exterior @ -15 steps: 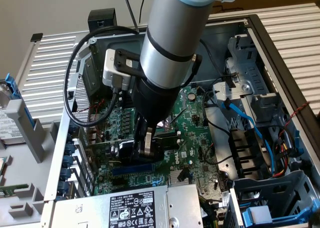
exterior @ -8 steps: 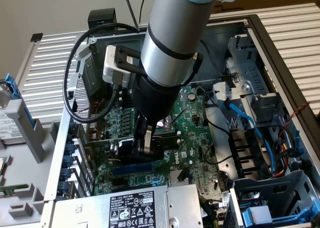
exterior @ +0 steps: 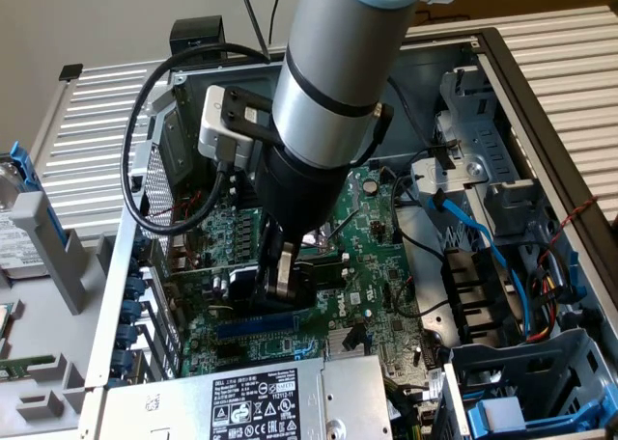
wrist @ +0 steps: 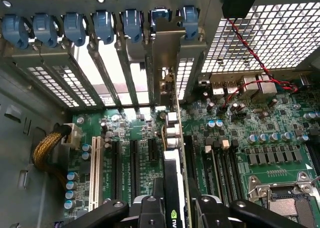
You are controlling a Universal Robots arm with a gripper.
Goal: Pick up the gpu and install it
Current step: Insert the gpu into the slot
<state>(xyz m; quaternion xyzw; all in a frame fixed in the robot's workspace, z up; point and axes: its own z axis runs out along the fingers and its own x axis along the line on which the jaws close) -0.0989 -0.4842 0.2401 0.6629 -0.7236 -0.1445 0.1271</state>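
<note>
Above the motherboard [wrist: 280,138], the tool [wrist: 177,208] clamps the gpu [wrist: 171,173] edge-down; pickup is done, seating perhaps unfinished.

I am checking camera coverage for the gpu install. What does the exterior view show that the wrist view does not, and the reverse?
Exterior view: the arm, the power supply label and the blue cable. Wrist view: the CPU socket, the white slot and the yellow sleeved cable. Both: the motherboard and the gpu, held upright in the gripper.
</note>
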